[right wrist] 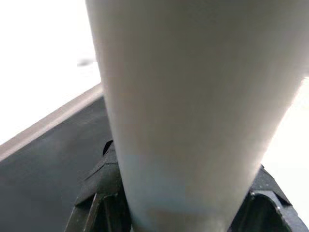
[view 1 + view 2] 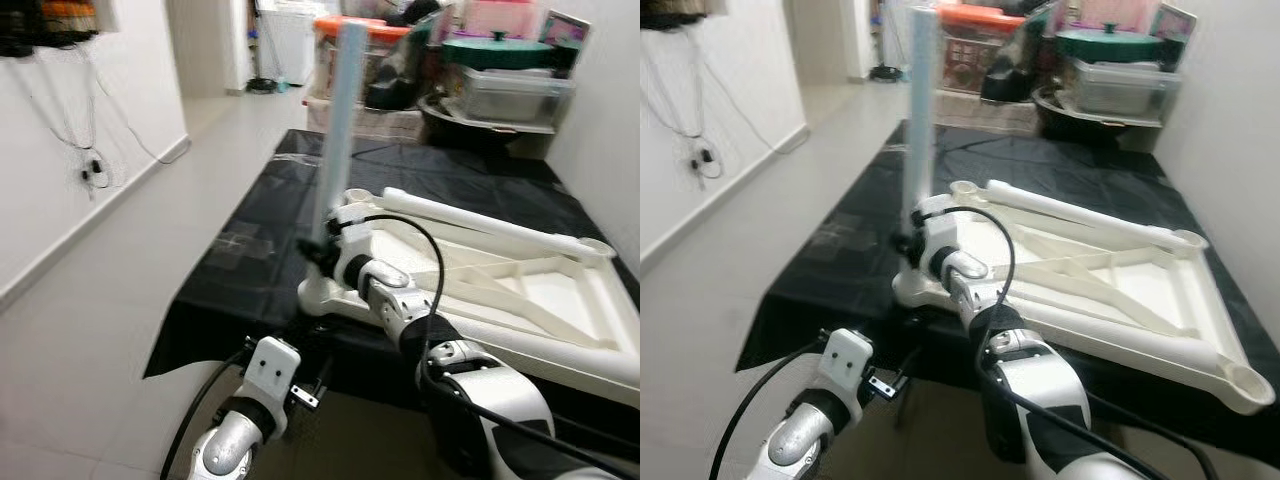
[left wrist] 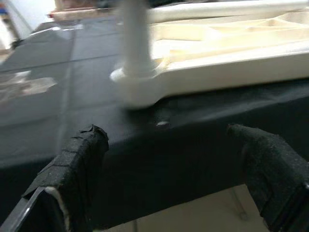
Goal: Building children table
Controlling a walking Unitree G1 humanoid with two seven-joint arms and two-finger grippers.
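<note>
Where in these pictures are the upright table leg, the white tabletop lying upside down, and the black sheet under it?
table leg [image 2: 337, 130], left eye view, mid-shaft.
tabletop [image 2: 1185, 290], right eye view, inner panel.
black sheet [image 2: 250, 265], left eye view, bare left part.

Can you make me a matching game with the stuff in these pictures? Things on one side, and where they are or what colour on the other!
Things:
1. table leg
2. tabletop
3. cloth
4. left gripper

Descriptions:
A. black, spread under everything
B. standing upright, held by the right gripper
C. white, lying upside down
D. open, low by the cloth's edge

Pairs: 1-B, 2-C, 3-A, 4-D
</note>
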